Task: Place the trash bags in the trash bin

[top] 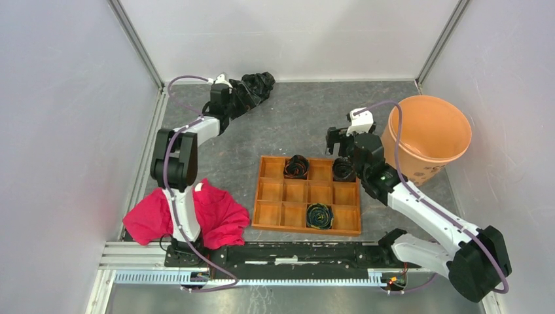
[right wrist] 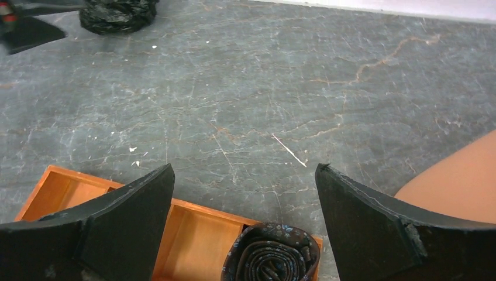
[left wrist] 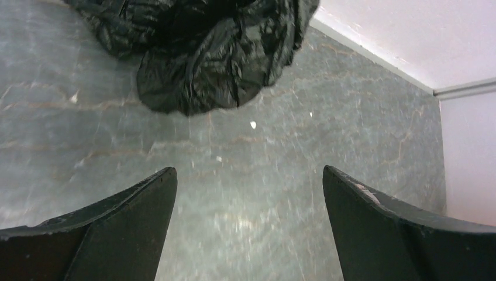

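Note:
The trash bag (top: 254, 87), crumpled glossy black film, lies on the grey floor at the far back, left of centre. My left gripper (top: 233, 103) is open right beside it. In the left wrist view the bag (left wrist: 199, 52) lies just beyond the open, empty gripper (left wrist: 248, 170), with bare floor between the tips. The trash bin (top: 429, 98), a round terracotta bucket, stands at the back right. My right gripper (top: 337, 139) is open and empty, left of the bin and above the tray's far edge. The right wrist view shows the bin's side (right wrist: 462, 181) and the far bag (right wrist: 117, 14).
A wooden compartment tray (top: 298, 193) lies in the middle with three small dark rolls (top: 296, 167) in it. One roll (right wrist: 272, 254) sits under my right gripper (right wrist: 245, 167). A red-pink cloth (top: 213, 212) lies by the left arm's base. Walls close in the back and sides.

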Robot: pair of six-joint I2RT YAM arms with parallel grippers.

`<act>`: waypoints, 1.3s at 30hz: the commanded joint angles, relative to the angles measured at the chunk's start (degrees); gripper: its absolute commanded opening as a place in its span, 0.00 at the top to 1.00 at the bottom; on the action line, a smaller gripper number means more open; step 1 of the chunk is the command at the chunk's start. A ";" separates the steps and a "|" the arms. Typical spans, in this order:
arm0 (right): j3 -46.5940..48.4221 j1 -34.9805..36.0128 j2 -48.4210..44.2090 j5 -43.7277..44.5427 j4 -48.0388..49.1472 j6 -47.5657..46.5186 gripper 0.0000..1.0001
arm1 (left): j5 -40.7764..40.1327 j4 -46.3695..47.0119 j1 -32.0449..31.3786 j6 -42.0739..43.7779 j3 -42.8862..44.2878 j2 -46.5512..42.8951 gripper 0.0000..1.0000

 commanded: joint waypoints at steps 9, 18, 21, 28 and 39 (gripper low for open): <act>-2.68 2.59 -3.16 -12.17 5.87 -12.30 0.02 | -3.93 -8.22 -0.23 4.11 30.18 22.43 0.23; -2.21 2.58 -0.95 -13.72 5.72 -12.24 0.02 | -8.88 -17.37 -0.16 8.26 37.75 25.96 0.37; -2.11 2.59 -0.38 -13.65 5.60 -12.25 0.02 | -8.13 -18.26 -0.16 9.15 39.73 26.86 0.55; -2.40 2.56 0.22 -13.35 5.25 -12.18 0.02 | -7.55 -24.82 -0.16 10.13 43.55 25.41 0.98; 2.56 2.56 6.15 -20.34 -0.45 -7.02 0.02 | 6.19 -17.40 -2.05 3.36 13.51 -4.70 0.98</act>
